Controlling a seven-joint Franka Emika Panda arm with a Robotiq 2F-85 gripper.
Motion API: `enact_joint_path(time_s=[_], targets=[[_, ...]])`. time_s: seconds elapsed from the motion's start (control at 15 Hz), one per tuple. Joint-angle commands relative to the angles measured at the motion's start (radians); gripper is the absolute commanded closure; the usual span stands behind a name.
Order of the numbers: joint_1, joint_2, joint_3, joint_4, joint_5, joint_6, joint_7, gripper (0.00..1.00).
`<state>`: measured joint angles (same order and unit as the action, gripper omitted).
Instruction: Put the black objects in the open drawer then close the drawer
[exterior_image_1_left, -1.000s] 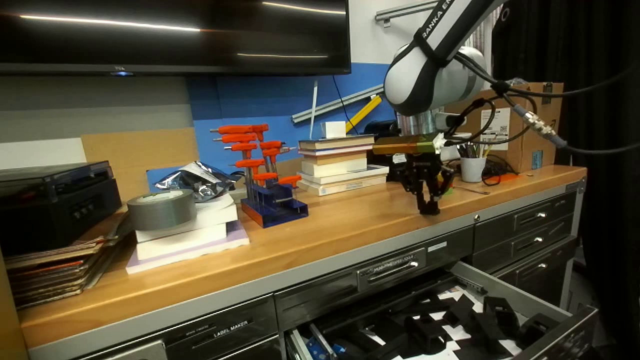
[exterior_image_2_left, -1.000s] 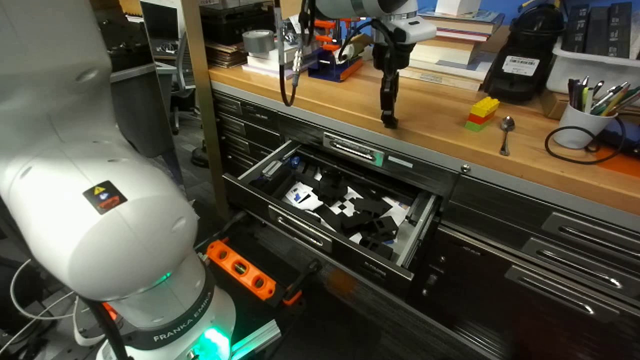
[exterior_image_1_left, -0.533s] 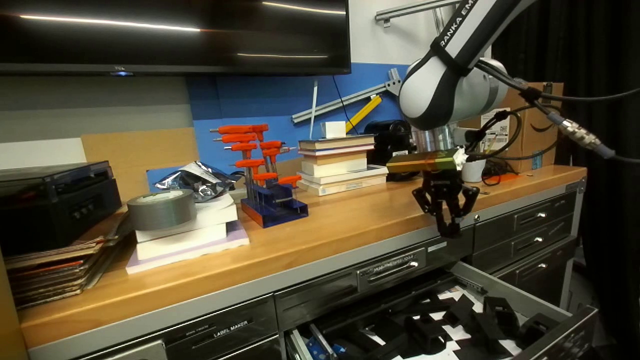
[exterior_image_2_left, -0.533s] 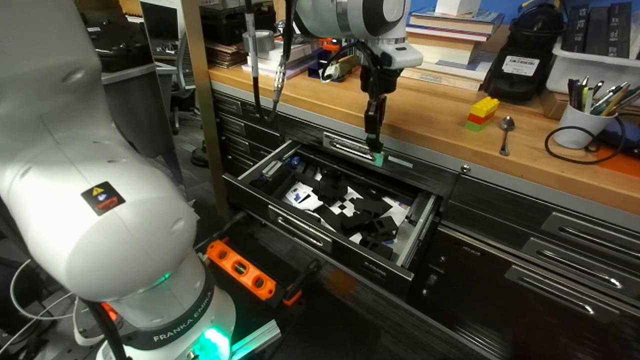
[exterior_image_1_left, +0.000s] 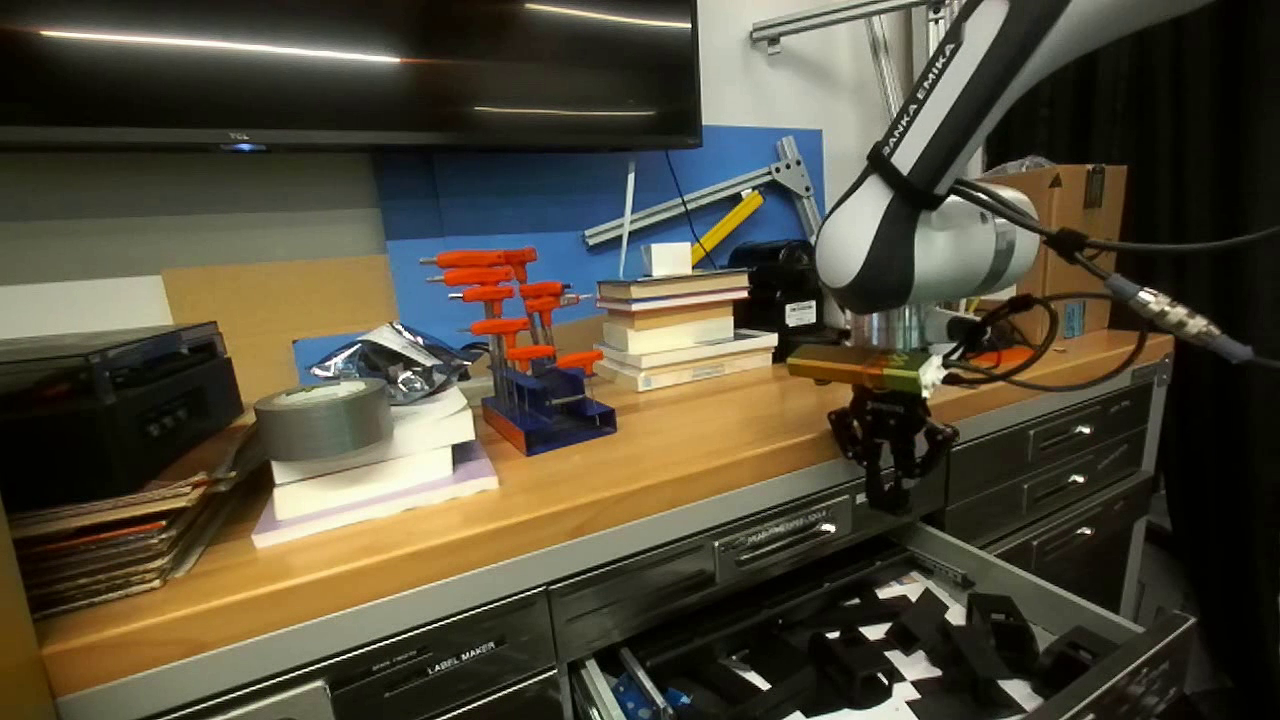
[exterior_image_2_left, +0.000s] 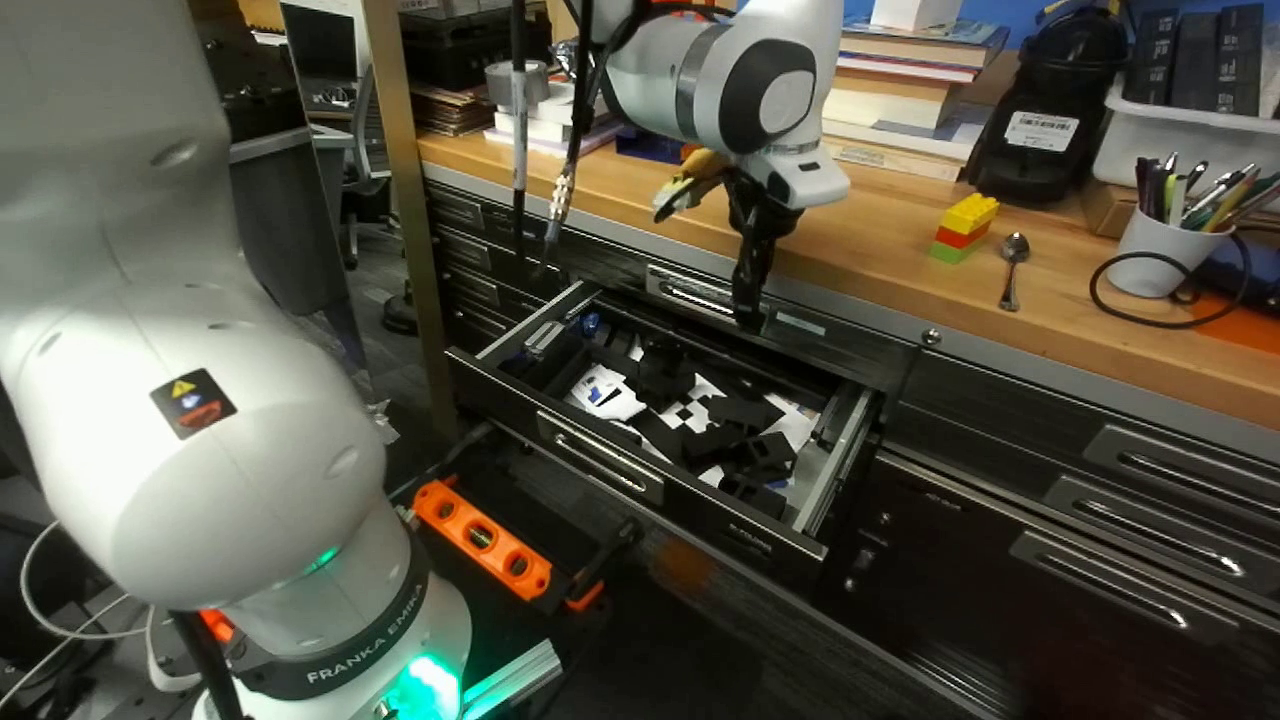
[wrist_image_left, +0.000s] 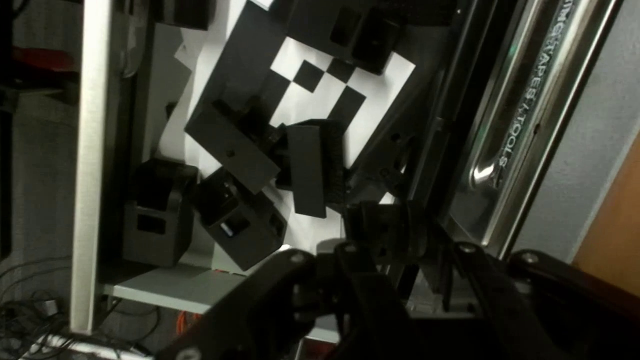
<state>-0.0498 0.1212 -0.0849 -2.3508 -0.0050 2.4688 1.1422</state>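
Several black objects (wrist_image_left: 306, 170) lie in the open drawer (exterior_image_2_left: 705, 512) — the gripper (exterior_image_1_left: 888, 495) hangs above, clenched, its hold unclear.

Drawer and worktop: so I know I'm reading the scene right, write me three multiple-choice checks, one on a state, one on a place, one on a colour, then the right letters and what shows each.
1. How does the drawer stand? A) shut; B) open, with black objects inside; C) open, with no black objects inside.
2. Where does the spoon lie? A) on the floor; B) in the white cup; C) on the wooden worktop.
3. Which colour tops the brick stack? A) yellow; B) green; C) blue.

Right letters: 1 B, since both exterior views show its front standing out and black objects in it; 2 C, as an exterior view shows it lying on the wood; 3 A, for yellow sits highest there, above green.
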Motion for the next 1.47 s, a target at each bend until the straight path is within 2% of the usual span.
enact_joint_path(time_s=[0.0,0.2,0.33,0.8,1.4], targets=[[-0.044,0.007,0.009,-0.067,0.218,0.170,-0.238,0.84],[-0.067,-0.004,0.021,-0.111,0.419,0.240,-0.449,0.83],[-0.062,0.007,0.012,-0.108,0.456,0.232,-0.521,0.83],[-0.024,0.084,-0.047,-0.073,0.217,0.179,-0.457,0.84],[-0.037,0.211,-0.056,0.029,0.244,0.209,-0.482,0.84]])
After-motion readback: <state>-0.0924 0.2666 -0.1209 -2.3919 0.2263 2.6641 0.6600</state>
